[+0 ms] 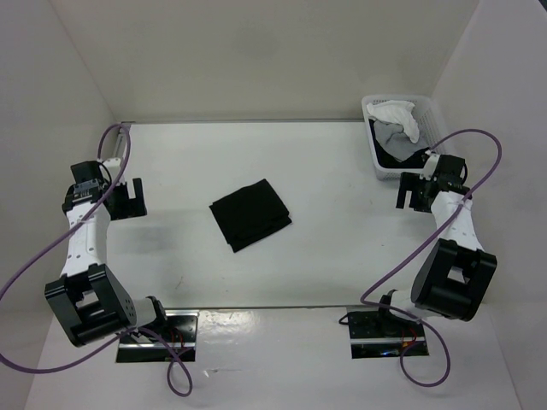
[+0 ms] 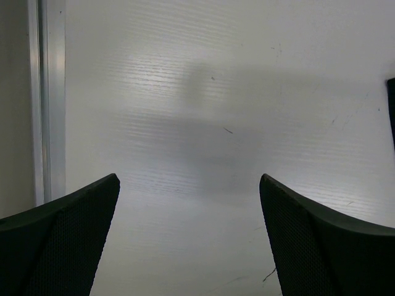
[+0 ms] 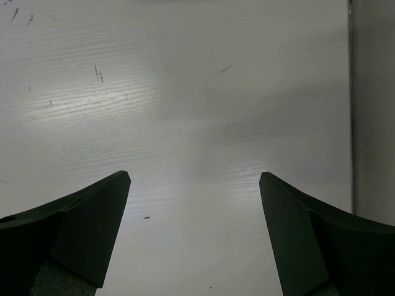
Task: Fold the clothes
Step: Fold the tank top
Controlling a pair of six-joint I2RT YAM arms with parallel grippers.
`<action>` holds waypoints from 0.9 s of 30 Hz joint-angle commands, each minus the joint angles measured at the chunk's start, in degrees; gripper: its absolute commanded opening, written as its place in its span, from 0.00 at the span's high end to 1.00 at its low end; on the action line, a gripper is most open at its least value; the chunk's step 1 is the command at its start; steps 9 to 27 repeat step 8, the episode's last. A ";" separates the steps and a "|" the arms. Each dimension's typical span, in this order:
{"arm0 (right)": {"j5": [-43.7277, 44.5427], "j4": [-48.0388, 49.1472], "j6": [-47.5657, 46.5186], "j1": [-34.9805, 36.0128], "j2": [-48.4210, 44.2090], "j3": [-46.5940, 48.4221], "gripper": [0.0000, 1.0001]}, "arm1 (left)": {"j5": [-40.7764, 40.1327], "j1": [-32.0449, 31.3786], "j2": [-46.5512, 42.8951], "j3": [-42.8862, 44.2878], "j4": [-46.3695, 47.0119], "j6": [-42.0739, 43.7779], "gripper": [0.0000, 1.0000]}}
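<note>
The black clothes (image 1: 250,213) lie folded into a small, slightly skewed rectangle at the middle of the white table, touched by neither arm. A sliver of the black fabric (image 2: 391,111) shows at the right edge of the left wrist view. My left gripper (image 1: 126,198) hangs open well to the left of the clothes, and between its fingers (image 2: 74,240) there is only bare table. Far to the right of the clothes, beside the basket, my right gripper (image 1: 414,191) is open too, with nothing between its fingers (image 3: 80,234).
A white basket (image 1: 373,152) at the back right corner holds a white garment (image 1: 397,115) and grey cloth (image 1: 391,140). White walls close the table at the back and both sides. Purple cables loop from both arms.
</note>
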 commanded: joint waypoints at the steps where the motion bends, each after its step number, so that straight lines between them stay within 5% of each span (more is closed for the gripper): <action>1: -1.45 2.27 -0.69 -0.02 -1.70 -0.32 0.06 | 1.50 0.36 0.05 0.36 0.95 -0.24 0.00; 27: -3.30 2.27 -2.09 -0.02 -3.11 -1.47 0.04 | 1.50 0.36 0.05 0.36 0.95 -0.24 0.00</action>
